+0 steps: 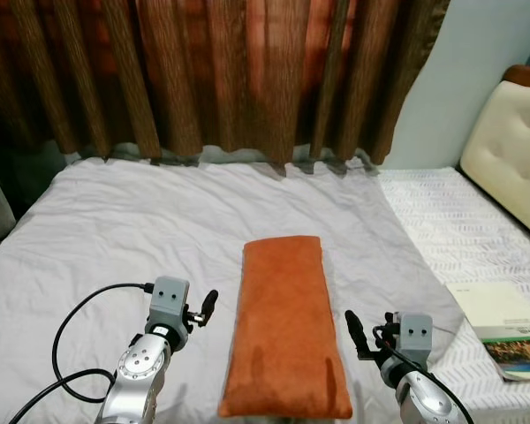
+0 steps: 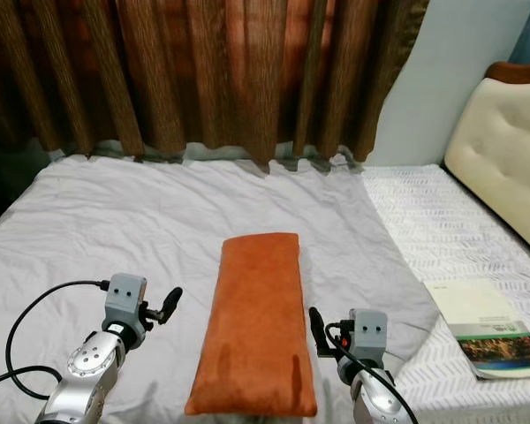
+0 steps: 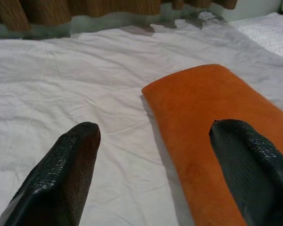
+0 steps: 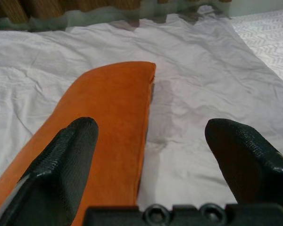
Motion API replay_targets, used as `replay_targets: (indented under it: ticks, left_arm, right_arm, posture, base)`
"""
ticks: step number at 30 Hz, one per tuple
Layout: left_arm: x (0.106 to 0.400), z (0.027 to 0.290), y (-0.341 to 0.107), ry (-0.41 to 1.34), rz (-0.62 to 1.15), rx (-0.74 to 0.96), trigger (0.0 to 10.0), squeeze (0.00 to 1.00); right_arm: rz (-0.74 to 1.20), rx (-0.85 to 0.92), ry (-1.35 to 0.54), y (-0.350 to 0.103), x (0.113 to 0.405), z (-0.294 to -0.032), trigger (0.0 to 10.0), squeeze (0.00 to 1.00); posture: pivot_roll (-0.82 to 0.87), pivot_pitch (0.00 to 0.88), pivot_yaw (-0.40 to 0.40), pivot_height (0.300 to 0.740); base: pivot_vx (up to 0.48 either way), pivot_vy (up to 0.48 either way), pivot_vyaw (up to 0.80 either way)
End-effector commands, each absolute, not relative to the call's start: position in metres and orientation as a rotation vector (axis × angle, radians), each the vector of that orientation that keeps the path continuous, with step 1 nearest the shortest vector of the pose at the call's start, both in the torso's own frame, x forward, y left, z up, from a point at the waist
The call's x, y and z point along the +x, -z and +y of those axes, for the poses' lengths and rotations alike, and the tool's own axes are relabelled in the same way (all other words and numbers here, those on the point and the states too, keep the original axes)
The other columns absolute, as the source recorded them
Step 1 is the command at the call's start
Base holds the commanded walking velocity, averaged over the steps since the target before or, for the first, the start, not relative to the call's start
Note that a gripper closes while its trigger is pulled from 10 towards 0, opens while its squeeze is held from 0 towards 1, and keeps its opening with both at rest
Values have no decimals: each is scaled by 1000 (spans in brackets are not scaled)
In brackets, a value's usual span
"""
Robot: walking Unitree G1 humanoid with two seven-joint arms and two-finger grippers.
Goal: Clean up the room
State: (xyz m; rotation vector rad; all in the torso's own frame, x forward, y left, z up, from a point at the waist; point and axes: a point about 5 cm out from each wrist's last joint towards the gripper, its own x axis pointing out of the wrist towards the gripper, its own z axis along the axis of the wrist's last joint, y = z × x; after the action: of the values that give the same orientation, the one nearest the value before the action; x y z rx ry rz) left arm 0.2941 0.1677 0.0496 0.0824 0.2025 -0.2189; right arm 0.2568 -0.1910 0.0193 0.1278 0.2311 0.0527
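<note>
A: Orange velour cushion, one item, flat on the grey bedsheet between our left end effector and right end effector, both wide open, empty.

B: We judge it soft, light, floppy; grip both long edges. Containers: none listed. Book lies nearby.

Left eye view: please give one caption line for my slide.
Both open grippers, left gripper and right gripper, flank an orange pillow on the grey bedsheet.

No legible text, even on the book cover, its print too small.
</note>
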Motion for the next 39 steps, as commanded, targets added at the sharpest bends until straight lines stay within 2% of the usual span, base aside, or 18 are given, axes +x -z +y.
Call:
replay_targets:
  ticks: [1,4,9,16,39]
  left_arm:
    - [294,166,-51,226,188,85,10000,0]
    - [292,164,-54,234,168,83,10000,0]
    - [293,161,-56,225,152,13,10000,0]
    - [296,158,-55,211,149,-35,10000,0]
    - [296,145,-53,275,163,-65,10000,0]
  right_arm:
    - [206,110,-49,-25,258,-193,10000,0]
    - [198,100,-41,-25,256,-194,10000,0]
    - [203,99,-56,-25,257,-192,10000,0]
    - [193,83,-93,-30,262,-186,10000,0]
    - [220,93,-119,-28,262,-183,10000,0]
  posture:
    - [-35,6,-27,740]
    - [-33,11,-28,740]
    - [-38,22,-26,740]
    - [-46,29,-27,740]
    - [-40,51,-45,740]
  base:
    - [0,0,0]
    - [0,0,0]
    - [0,0,-768]
    - [0,0,0]
    - [373,187,0]
